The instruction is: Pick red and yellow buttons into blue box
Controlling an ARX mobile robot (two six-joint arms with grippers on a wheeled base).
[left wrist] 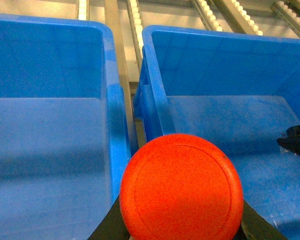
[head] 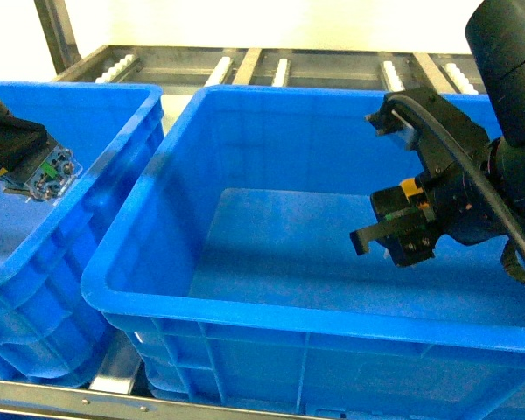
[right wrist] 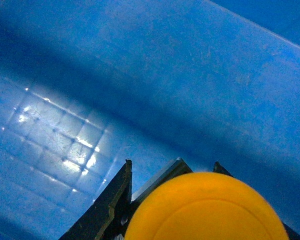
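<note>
Two blue plastic crates sit side by side on a metal roller rack (head: pixel 284 66). The larger blue box (head: pixel 245 302) fills the middle and right of the head view; a second crate (head: pixel 96 188) stands just to its left. The left end effector (head: pixel 22 162) hangs over that left crate, clamped on the red button (left wrist: pixel 181 187) — its round cap fills the lower part of the left wrist view, and its clear-and-black block shows in the head view. The right end effector (head: pixel 394 236) is inside the blue box, above its floor, opening to let go of the yellow button (right wrist: pixel 206 207) — the yellow cap sits between its dark fingers (right wrist: pixel 107 205) in the right wrist view.
</note>
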